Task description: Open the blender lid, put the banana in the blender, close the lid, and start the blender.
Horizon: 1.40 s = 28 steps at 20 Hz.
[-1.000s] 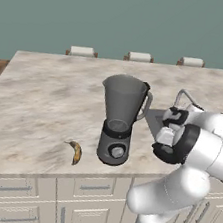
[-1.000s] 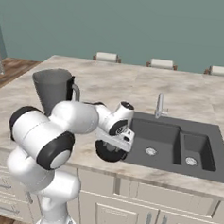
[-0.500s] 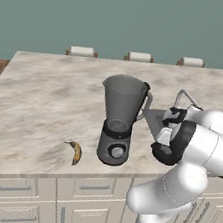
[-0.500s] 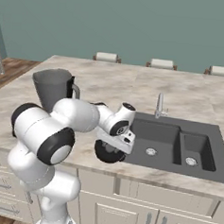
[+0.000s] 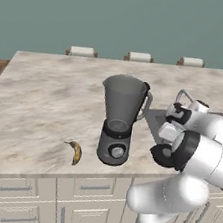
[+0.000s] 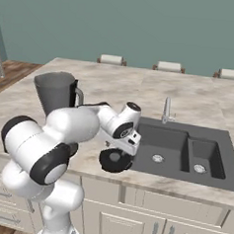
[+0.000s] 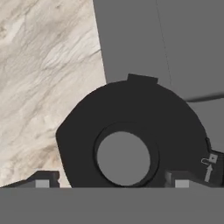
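The blender (image 5: 118, 122) stands near the counter's front edge, and its grey jar (image 6: 54, 91) is open at the top. Left of its base lies the banana (image 5: 75, 152). The black blender lid (image 6: 115, 160) rests flat on the counter beside the sink's left rim, also seen as the lid (image 7: 131, 131) and, partly behind my arm, the lid (image 5: 159, 155). My gripper (image 6: 120, 151) hangs just above it, pointing down. In the hand view the gripper (image 7: 113, 180) is open, its fingertips (image 7: 41, 180) wide apart on either side of the lid's centre cap and clear of it.
A dark double sink (image 6: 186, 151) with a faucet (image 6: 166, 110) lies right of the lid. Chair backs (image 5: 139, 57) line the counter's far edge. The marble counter (image 5: 49, 99) stretches left of the blender, and cabinet drawers (image 5: 94, 188) sit below its front edge.
The jaws have spread apart and let go of the lid, which stays on the counter by the sink. The arm has barely moved.
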Tool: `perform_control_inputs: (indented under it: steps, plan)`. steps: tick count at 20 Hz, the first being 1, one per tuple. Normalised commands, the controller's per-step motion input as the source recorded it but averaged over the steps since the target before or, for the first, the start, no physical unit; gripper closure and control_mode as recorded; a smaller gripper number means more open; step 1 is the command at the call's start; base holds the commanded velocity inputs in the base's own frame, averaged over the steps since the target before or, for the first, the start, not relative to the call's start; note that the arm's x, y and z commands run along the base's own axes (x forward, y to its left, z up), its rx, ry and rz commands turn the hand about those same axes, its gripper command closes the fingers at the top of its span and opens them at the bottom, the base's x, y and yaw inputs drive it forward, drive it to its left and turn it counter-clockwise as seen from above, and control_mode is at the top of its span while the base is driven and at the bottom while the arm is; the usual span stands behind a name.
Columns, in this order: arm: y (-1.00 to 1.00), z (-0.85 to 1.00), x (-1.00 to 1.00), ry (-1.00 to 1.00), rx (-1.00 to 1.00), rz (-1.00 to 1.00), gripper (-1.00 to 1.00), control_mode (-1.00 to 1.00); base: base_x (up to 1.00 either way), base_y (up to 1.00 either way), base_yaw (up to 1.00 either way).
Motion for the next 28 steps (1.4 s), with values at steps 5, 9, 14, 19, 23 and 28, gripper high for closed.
perform_control_inputs:
  steps: [5, 9, 14, 19, 23, 28]
  plan:
    - [0.04, 0.71, -0.05, -0.23, 0.0, 0.0, -1.0, -1.0, 0.0, 0.0, 0.0]
    - [0.31, 0.89, -0.7, -0.32, -0.05, 0.0, -1.0, -1.0, 0.0, 0.0, 0.0]
    - [0.83, 1.0, -0.61, -0.33, -0.13, 0.0, -1.0, -1.0, 0.0, 0.0, 0.0]
    - [0.83, 0.89, -0.66, -0.29, -0.18, -0.01, -1.0, -1.0, 0.0, 0.0, 0.0]
    - [0.91, 0.25, -0.75, -0.09, -0.17, -0.03, -1.0, -1.0, 0.0, 0.0, 0.0]
    - [1.0, 0.02, -0.62, 0.01, -0.15, -0.02, -1.0, -1.0, 0.0, 0.0, 0.0]
